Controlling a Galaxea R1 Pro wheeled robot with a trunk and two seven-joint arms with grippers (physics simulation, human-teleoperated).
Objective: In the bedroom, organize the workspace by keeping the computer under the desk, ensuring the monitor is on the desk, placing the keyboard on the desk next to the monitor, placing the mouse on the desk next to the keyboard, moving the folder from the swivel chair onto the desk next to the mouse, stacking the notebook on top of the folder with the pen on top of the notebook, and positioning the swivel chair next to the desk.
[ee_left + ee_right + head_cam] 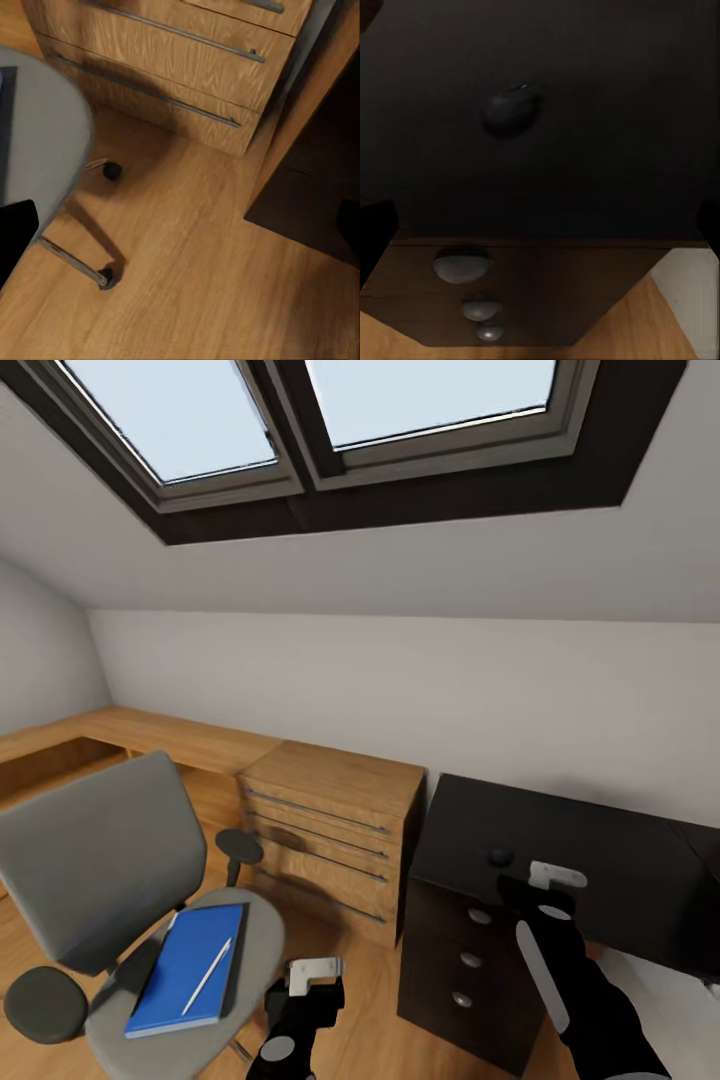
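Wood dresser w/ metal handles, beside low wood shelving

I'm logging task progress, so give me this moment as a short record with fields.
mouse: on the desk, above the black drawer unit
folder: on the swivel chair seat
notebook: under the folder, one dark edge visible
pen: on the folder
left hand: low, beside the chair seat
right hand: over the desk, near the mouse
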